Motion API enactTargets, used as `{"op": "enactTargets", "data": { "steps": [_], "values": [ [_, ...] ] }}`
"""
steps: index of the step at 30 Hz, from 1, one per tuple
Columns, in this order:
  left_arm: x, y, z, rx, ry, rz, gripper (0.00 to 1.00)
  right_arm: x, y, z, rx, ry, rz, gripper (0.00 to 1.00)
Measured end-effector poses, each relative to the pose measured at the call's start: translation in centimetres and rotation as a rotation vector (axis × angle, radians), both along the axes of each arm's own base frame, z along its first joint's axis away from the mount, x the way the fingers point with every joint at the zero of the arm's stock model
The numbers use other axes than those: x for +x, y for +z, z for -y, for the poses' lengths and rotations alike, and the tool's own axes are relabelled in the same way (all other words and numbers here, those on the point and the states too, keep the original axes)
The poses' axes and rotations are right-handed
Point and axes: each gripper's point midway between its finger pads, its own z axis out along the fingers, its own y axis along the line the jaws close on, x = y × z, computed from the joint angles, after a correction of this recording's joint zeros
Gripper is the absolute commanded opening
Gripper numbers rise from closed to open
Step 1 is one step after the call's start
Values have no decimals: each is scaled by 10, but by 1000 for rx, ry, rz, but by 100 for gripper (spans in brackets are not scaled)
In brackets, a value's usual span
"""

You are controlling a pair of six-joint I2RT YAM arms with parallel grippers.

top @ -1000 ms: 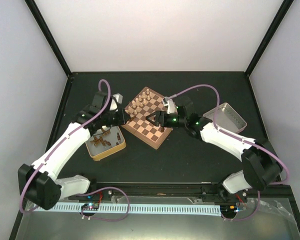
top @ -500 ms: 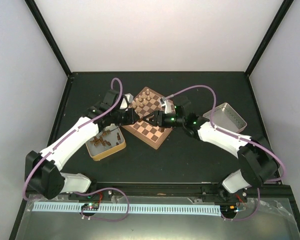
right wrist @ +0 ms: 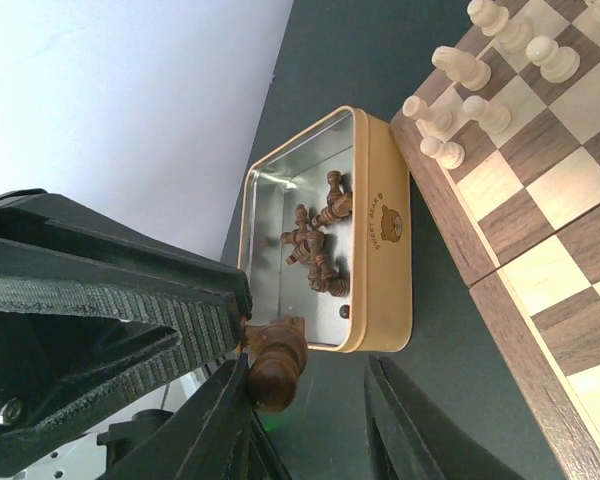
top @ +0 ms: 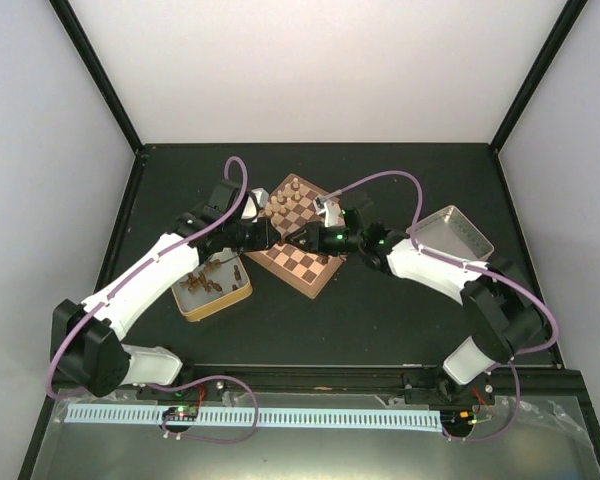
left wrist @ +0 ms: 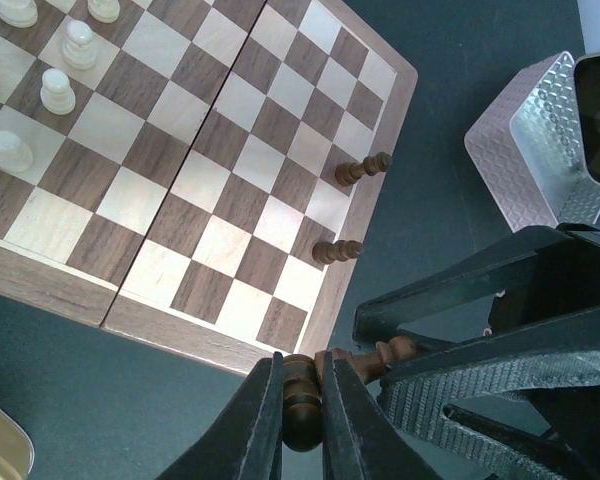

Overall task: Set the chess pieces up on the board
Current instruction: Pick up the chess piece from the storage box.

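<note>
Bench (top: 380,310): one, dark and matte; it carries everything below.

Board (top: 300,266): one, checkered, set cornerwise to the arms at mid-bench.

Metal tray (top: 458,224): one, to the right of the board and apart from it.

Yellow tin (top: 242,290): one, open, just beside the board's left edge. It holds a tangled cluster of dark brown chessmen (right wrist: 315,245); no reliable count.

Left pincer (left wrist: 302,362): clamped on the base of one dark brown chessman (left wrist: 302,408). The piece lies sideways in the air over the board.

Right pincer (right wrist: 308,380): jaws partly apart, meeting the left pincer tip to tip. In the right wrist view the held piece sits against one finger (right wrist: 230,425), with a clear gap to the other. In the left wrist view its fingers flank the piece's head end.

Dark brown chessmen standing on the board: two, on edge squares near the rim, a few squares apart (left wrist: 363,168).

Cream chessmen (left wrist: 58,90): a group on the board's far corner. Several are cut off by the frame edges, so no full count.
</note>
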Motion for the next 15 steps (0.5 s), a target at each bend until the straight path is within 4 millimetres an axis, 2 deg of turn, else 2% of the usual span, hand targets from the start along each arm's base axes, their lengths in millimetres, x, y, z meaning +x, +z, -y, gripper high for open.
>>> {"op": "enactTargets", "data": {
  "steps": [15],
  "values": [
    [2,-2,1,4,-1,-6,11,3,1,-7,21,15,-4,14]
  ]
}}
